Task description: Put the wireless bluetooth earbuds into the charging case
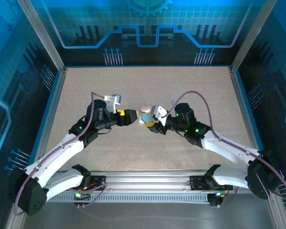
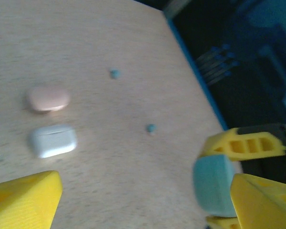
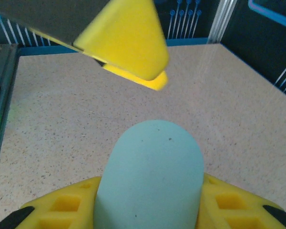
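My right gripper (image 1: 148,120) is shut on a pale blue charging case (image 3: 150,174), its yellow fingers (image 3: 62,207) pressed to both sides; the case looks closed. My left gripper (image 1: 135,116) faces it from the left, open and holding nothing; in the left wrist view the left gripper (image 2: 145,193) has the blue case (image 2: 213,185) just beside its right finger (image 2: 264,200). Two tiny teal earbuds (image 2: 115,73) (image 2: 151,128) lie loose on the table beyond. A pink case (image 2: 48,98) and a white case (image 2: 53,140) rest side by side, both closed.
The pink case (image 1: 144,108) lies just behind the two grippers at the table's middle. A small speck (image 1: 172,101) sits further right. The blue table edge (image 2: 195,76) runs well beyond the earbuds. One left finger (image 3: 128,43) hangs over the blue case.
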Motion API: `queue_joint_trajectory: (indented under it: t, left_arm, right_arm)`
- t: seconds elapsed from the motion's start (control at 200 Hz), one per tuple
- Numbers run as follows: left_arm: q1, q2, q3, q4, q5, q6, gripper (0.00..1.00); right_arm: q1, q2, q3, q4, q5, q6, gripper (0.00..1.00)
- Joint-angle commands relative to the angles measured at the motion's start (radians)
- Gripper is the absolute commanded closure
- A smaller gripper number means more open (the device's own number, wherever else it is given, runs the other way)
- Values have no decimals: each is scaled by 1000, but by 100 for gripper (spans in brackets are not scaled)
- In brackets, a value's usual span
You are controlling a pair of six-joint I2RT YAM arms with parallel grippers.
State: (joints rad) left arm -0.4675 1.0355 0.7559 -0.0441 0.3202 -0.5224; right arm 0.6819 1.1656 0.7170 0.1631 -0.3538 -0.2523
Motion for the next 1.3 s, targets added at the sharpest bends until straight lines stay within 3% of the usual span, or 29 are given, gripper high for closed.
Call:
queue_joint_trajectory:
  t: [0.0, 0.14, 0.29, 0.405, 0.67, 0.755, 0.936, 1.066, 1.196, 1.296]
  left_arm:
    - [4, 53, 67, 82, 234, -35, 10]
    - [-4, 129, 114, 91, 342, -67, 17]
    - [-28, 178, 145, 63, 374, -60, 24]
    - [-49, 208, 169, 51, 384, -56, 36]
    - [-65, 248, 201, 53, 367, -106, 80]
    - [-62, 246, 204, 59, 338, -154, 88]
    - [-58, 230, 182, 158, 292, -322, 89]
    - [-58, 227, 156, 236, 275, -440, 89]
    - [-60, 231, 139, 289, 275, -497, 89]
    - [-59, 232, 138, 303, 277, -513, 88]
  right_arm:
    - [-10, -25, 44, -100, -63, -122, 68]
    - [-13, -26, 76, -104, -46, -139, 68]
    - [-18, -26, 82, -69, -26, -135, 67]
    - [-21, -26, 88, -53, -23, -135, 67]
    - [-22, -32, 89, -30, 10, -120, 62]
    - [-25, -61, 68, 16, 48, -104, 54]
    - [-40, -129, -13, 94, 186, -134, 33]
    - [-65, -136, 13, -18, 154, -153, 35]
    - [-85, -142, -33, 138, 68, -76, 38]
    - [-88, -122, -22, 163, 50, -64, 43]
